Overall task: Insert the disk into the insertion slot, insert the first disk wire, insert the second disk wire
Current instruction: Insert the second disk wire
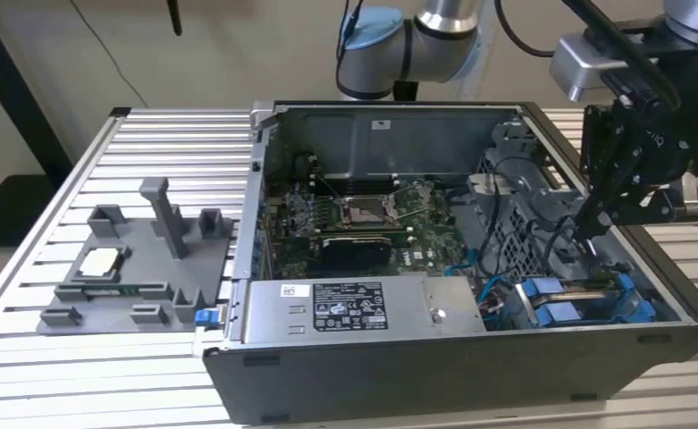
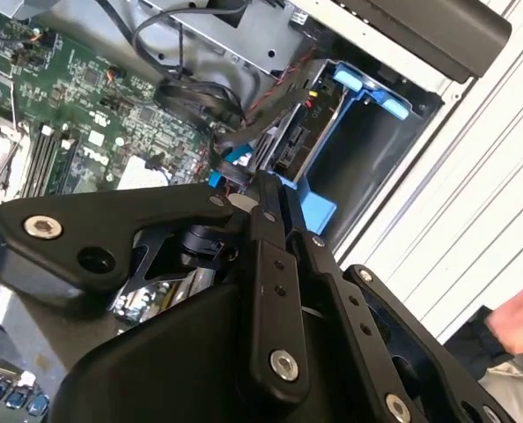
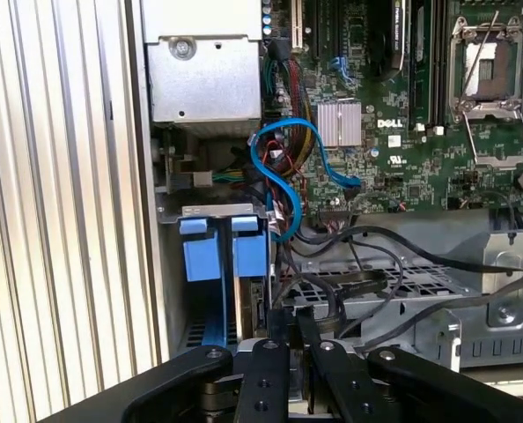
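The disk (image 1: 587,304) in its blue carrier is already sitting in the slot (image 1: 527,223), just below the tool (image 1: 590,222). The tool, fingers together, is reaching down to the wires (image 3: 332,300) by the disk's connector end; whether either wire is plugged in, I cannot tell.

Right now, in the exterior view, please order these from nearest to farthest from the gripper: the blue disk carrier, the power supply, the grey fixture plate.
1. Blue disk carrier, just below the gripper.
2. Power supply, front middle of the case.
3. Grey fixture plate, outside the case, at the exterior view's left.
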Available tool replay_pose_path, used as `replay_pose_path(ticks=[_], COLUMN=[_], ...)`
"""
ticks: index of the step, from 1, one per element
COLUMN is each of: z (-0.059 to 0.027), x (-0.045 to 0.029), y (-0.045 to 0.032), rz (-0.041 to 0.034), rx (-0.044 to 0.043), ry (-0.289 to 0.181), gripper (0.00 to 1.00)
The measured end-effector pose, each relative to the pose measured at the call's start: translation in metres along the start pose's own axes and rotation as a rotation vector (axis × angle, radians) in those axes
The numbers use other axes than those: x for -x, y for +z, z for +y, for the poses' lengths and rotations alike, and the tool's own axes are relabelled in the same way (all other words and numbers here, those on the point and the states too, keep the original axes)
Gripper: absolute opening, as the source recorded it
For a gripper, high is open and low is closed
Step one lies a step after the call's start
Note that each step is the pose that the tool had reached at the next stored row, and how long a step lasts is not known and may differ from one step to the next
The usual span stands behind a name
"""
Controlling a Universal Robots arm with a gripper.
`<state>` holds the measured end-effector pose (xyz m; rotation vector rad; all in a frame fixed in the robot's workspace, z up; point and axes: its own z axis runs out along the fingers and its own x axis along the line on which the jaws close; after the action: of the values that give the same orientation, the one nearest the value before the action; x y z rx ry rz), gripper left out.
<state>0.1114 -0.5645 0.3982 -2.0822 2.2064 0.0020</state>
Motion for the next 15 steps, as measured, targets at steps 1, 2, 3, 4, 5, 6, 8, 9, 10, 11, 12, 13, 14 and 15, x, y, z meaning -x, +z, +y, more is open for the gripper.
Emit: replay_pose_path(ticks=[1,2,3,4,5,6,8,9,10,11,12,13,14,15], z=[0.0,0.0,0.0001,0.0002,0.0002,0.0003,0.0006,0.0006,0.0007,0.0008,0.0009,0.0009,0.001,0.0011], x=[0.0,0.0,-0.0001,-0.0001,-0.0002,-0.0003,-0.0005,-0.0006,-0.0007,-0.0008,-0.0008,-0.0008,-0.0009,-0.001], y=[0.0006,0.0009,0.0014,0.002,0.0028,0.0037,0.006,0.0072,0.0084,0.0095,0.0104,0.0113,0.0121,0.013], rz=[0.0003,0.0011,0.0016,0.0019,0.0021,0.0023,0.0022,0.0022,0.0021,0.002,0.0021,0.0023,0.0023,0.0024], rx=[-0.0001,-0.0002,-0.0003,-0.0004,-0.0005,-0.0007,-0.0022,-0.0031,-0.0041,-0.0052,-0.0063,-0.0074,-0.0087,-0.0104], ry=[0.0,0.0,0.0,0.0,0.0,0.0,0.0,0.0,0.0,-0.001,-0.001,-0.001,-0.001,-0.001], gripper=[0.16,0.16,0.16,0.16,0.16,0.16,0.16,0.16,0.16,0.16,0.16,0.16,0.16,0.16])
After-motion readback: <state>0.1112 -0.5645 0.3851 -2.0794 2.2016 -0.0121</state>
